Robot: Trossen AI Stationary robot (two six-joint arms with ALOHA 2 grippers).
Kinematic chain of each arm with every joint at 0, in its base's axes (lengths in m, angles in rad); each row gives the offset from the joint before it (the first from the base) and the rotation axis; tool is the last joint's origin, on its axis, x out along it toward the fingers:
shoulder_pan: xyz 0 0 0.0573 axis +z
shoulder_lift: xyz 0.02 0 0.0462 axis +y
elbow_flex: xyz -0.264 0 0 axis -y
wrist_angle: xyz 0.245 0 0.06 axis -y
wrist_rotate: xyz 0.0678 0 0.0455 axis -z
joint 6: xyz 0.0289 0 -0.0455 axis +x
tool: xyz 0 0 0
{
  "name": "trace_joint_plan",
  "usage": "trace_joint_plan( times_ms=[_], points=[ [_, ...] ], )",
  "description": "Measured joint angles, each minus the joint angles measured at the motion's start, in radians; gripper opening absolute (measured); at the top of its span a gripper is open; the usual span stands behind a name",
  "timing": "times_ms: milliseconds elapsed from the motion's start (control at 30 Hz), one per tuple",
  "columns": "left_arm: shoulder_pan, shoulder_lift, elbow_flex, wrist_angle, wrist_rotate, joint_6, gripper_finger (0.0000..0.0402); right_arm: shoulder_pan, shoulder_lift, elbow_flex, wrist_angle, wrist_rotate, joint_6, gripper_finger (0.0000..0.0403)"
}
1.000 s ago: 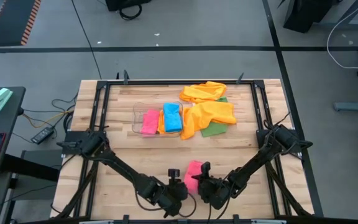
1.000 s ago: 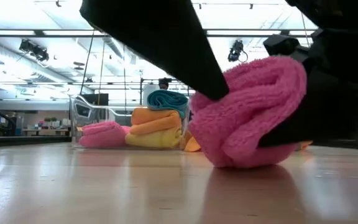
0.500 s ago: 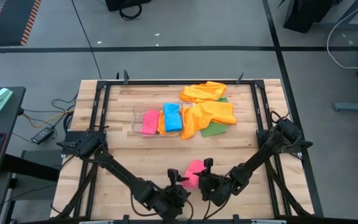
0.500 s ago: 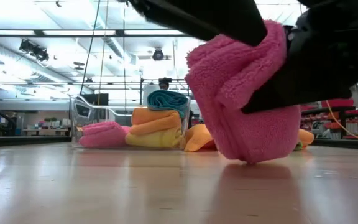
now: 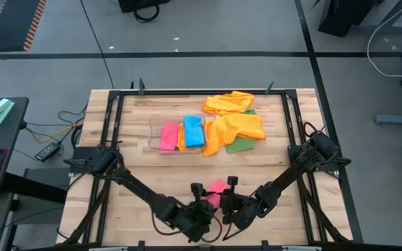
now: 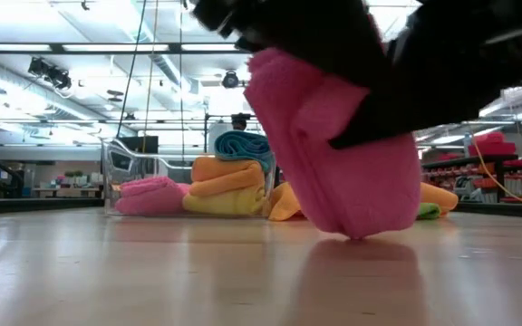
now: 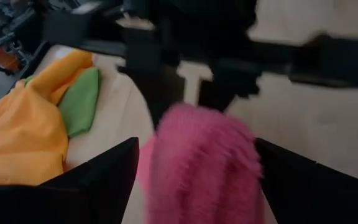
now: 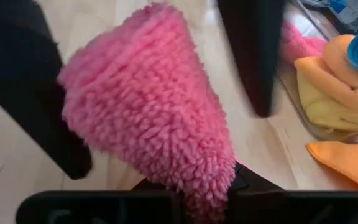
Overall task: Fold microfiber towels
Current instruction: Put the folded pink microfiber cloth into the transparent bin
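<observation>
A pink microfiber towel (image 5: 217,187), folded into a thick bundle, is near the table's front edge. My right gripper (image 5: 225,196) is shut on it. My left gripper (image 5: 206,199) stands open at the towel's left. In the left wrist view the towel (image 7: 197,162) shows between its two spread fingers (image 7: 104,180); whether they touch it I cannot tell. Folded pink, orange and blue towels (image 5: 187,132) lie in the clear bin (image 5: 155,125). Loose orange and green towels (image 5: 234,122) lie heaped to its right. My right gripper pinches one end of the pink bundle (image 8: 207,186) between its two fingers, several layers together. The fingers come from the table's near right, slanting down. The bundle hangs upright below them, its lower end (image 6: 361,231) at the table top; whether it rests there I cannot tell.
The clear bin (image 6: 130,177) stands mid-table, behind the grippers. The loose heap (image 5: 239,104) reaches toward the far right. Black frame rails (image 5: 114,118) run along the table's left, right and far sides. Bare wood (image 5: 145,174) lies between the bin and the grippers.
My left gripper has opened and let go of the pink towel, its fingers now spread on either side of it. My right gripper has risen and rolled. The towel, earlier a squat bundle lying on the table, now hangs upright from it.
</observation>
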Motion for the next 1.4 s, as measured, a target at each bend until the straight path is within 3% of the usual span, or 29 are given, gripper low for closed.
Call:
trace_joint_plan(
  times_ms=[567, 867, 1133, 1400],
  points=[
    [-0.009, -0.006, 0.0, -0.018, 0.03, -0.021, 0.031, -0.003, -0.001, 0.02, -0.091, -0.009, 0.01, 0.0041],
    [-0.121, -0.04, -0.001, -0.244, 0.023, -0.178, 0.0254, -0.006, -0.154, 0.016, -0.432, 0.011, -0.01, 0.0041],
    [-0.137, -0.041, -0.087, -0.247, 0.032, -0.152, 0.0175, -0.092, -0.257, 0.015, -0.444, 0.047, -0.271, 0.0041],
    [-0.094, -0.079, -0.149, -0.217, 0.094, -0.06, 0.0099, -0.279, -0.275, 0.015, -0.246, -0.018, -0.685, 0.0041]
  ],
)
